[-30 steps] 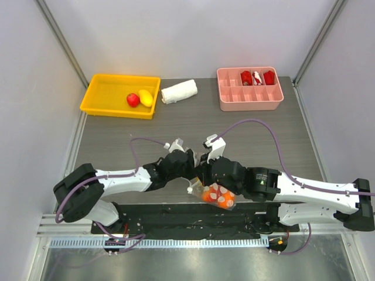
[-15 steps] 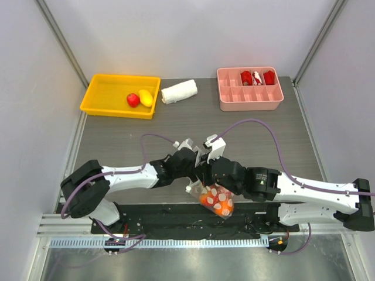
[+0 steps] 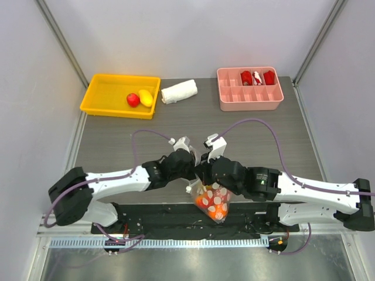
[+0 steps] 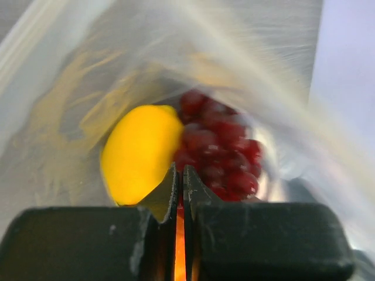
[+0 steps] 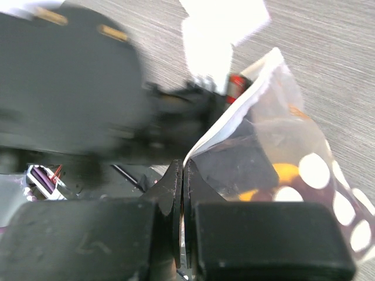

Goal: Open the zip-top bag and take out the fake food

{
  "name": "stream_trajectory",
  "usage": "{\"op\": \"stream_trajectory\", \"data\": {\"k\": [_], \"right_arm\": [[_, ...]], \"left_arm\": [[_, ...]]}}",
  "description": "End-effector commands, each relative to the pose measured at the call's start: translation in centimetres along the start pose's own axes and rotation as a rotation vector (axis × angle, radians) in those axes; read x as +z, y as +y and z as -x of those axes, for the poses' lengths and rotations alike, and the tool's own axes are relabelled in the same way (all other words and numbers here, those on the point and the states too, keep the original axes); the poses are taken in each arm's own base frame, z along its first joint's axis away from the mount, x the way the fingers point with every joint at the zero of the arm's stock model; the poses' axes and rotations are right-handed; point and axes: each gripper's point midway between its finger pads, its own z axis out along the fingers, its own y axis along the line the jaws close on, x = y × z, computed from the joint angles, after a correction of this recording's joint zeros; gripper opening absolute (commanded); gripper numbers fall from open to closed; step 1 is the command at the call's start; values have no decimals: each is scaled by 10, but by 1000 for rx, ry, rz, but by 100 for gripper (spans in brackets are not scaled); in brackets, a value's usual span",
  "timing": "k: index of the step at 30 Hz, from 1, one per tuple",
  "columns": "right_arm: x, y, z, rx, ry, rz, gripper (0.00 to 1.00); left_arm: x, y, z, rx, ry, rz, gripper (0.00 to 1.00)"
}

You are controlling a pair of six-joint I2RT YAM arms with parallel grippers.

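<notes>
The zip-top bag (image 3: pixel 214 199), clear with white dots, hangs over the table's near edge between both grippers. It holds fake food: an orange piece (image 3: pixel 206 202), and, in the left wrist view, a yellow piece (image 4: pixel 140 155) and a dark red grape bunch (image 4: pixel 220 152) behind the film (image 4: pixel 246 70). My right gripper (image 3: pixel 205 178) (image 5: pixel 183 167) is shut on the bag's white top edge (image 5: pixel 234 114). My left gripper (image 3: pixel 195 173) (image 4: pixel 180 174) is shut at the bag's mouth, pressed against the film. A red fruit (image 3: pixel 133 99) and a yellow fruit (image 3: pixel 146 98) lie in the yellow bin (image 3: pixel 102 93).
A rolled white cloth (image 3: pixel 179 92) lies beside the yellow bin at the back. A pink divided tray (image 3: pixel 249 100) with red items (image 3: pixel 255 77) stands at the back right. A black mat (image 3: pixel 170 213) runs along the near edge between the arm bases.
My left gripper moved right to the bag's mouth and went from open to shut. The bag swung from lying tilted to hanging lower. The right gripper kept its hold.
</notes>
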Motion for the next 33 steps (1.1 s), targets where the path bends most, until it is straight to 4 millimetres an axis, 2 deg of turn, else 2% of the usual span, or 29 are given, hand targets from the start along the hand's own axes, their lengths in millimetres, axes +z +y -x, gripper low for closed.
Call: {"op": "stream_trajectory", "data": {"k": [1,5,11,16,20,21,23,25,27,28,29,33], "right_arm": [[-11,0,29,44,-103,1,1],[-11,-9,24,31,-108,-26,1],[-16,-22,24,32,-121,-70,1],[-15,-40,22,-4,-129,-162,1],[-16,-27,28,8,-133,-111,2],[-16,-25,31,13,-135,-102,1],[-15,-20,35,7,-137,-92,2],[-15,-22,37,-6,-144,-110,2],[-16,-26,40,-13,-149,-137,2],[-18,-32,39,-26,-142,-166,2],[-21,-40,47,-26,-171,-207,2],[-33,-47,61,-30,-209,-237,1]], "left_arm": [[-31,-10,32,142,-130,-4,0],[-53,-26,44,186,-179,-69,0],[-72,-15,52,231,-206,-6,0],[-99,-31,58,294,-224,-85,0],[-122,-46,75,292,-285,-96,0],[-131,-58,83,293,-303,-103,0],[-135,-55,89,319,-307,-53,0],[-143,-65,99,334,-339,-49,0],[-144,-65,102,385,-332,-21,0],[-148,-72,105,396,-336,-26,0],[-146,-69,103,420,-315,-4,0],[-137,-82,79,525,-162,-63,0]]}}
